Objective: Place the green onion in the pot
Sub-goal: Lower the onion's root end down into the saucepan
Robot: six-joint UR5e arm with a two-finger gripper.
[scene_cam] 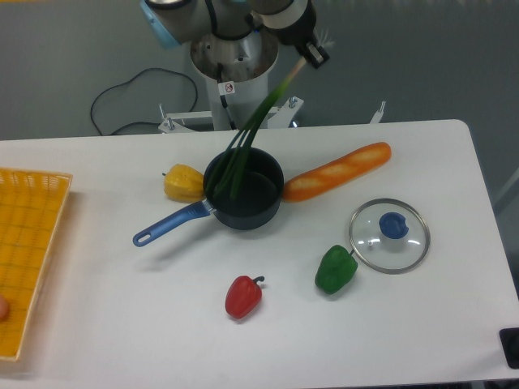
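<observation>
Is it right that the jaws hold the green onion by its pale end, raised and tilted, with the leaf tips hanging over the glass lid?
Not quite. The camera view shows the gripper holding the green onion by its pale end, raised and tilted, but the leaf tips hang over the pot, not the glass lid, which lies apart to the right on the table.
</observation>
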